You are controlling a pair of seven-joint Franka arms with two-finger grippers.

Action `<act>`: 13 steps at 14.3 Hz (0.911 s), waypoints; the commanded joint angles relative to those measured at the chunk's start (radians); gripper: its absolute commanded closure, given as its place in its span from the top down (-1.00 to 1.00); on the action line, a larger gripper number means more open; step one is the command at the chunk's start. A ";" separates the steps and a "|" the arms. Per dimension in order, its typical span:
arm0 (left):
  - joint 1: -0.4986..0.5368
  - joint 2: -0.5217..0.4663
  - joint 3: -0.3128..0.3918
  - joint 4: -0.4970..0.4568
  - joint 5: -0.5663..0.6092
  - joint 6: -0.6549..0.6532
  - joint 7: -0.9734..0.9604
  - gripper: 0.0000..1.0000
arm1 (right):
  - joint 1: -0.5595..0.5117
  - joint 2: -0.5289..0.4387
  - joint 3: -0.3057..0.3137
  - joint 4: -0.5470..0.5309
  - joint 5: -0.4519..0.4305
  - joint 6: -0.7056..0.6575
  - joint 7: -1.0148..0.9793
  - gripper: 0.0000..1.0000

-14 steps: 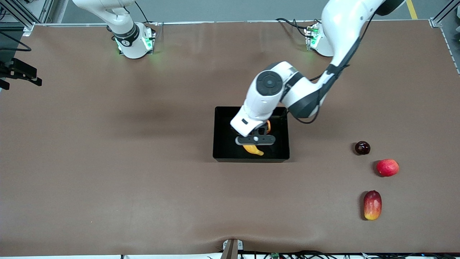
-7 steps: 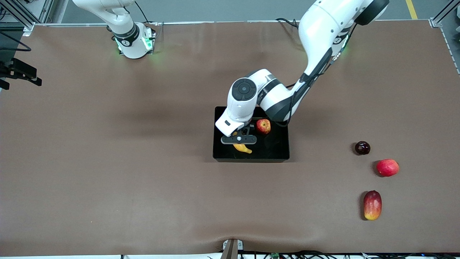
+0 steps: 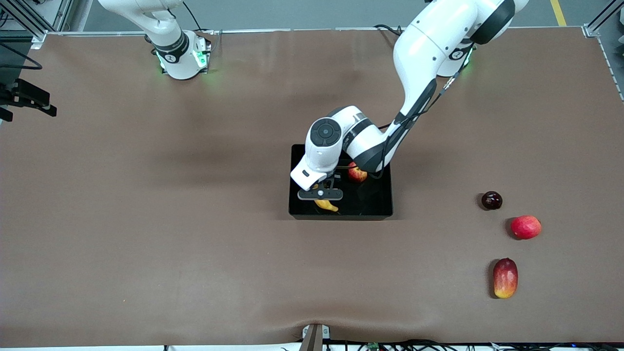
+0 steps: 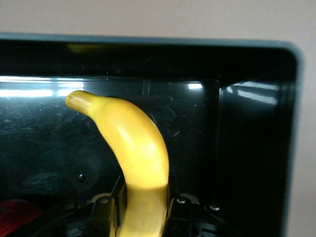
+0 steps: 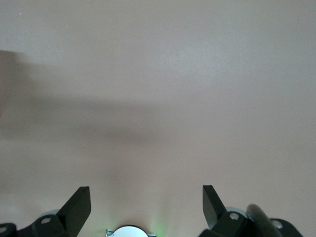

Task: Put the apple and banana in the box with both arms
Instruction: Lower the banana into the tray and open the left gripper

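Banana [image 3: 327, 205] moved toward right arm's end of box [image 3: 378, 207].

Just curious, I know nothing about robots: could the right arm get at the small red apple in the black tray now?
Probably not easily: the left arm's pincer, shut on the curved yellow banana, hangs over the black plastic tray beside the small red apple.

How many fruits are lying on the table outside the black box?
3, all toward the left arm's end: a dark round fruit, a pinkish-red round fruit nearer the front camera, and a red-and-yellow oblong fruit nearest. None seems hidden.
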 commanded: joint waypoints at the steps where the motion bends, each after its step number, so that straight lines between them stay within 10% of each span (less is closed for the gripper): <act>1: -0.032 0.031 0.025 0.025 0.023 0.029 -0.019 -1.00 | -0.019 -0.021 0.016 -0.018 -0.004 0.000 0.004 1.00; 3: -0.032 0.050 0.027 0.023 0.024 0.040 -0.021 -1.00 | -0.019 -0.021 0.016 -0.018 -0.004 0.000 0.004 1.00; 5: -0.031 0.048 0.030 0.022 0.049 0.040 -0.021 0.01 | -0.019 -0.021 0.018 -0.018 -0.004 0.000 0.004 1.00; 6: -0.031 0.047 0.031 0.022 0.056 0.040 -0.021 0.99 | -0.019 -0.021 0.016 -0.018 -0.004 0.000 0.004 1.00; 13: 0.032 -0.158 0.039 0.023 0.073 -0.117 -0.026 1.00 | -0.019 -0.020 0.016 -0.018 -0.004 0.000 0.004 1.00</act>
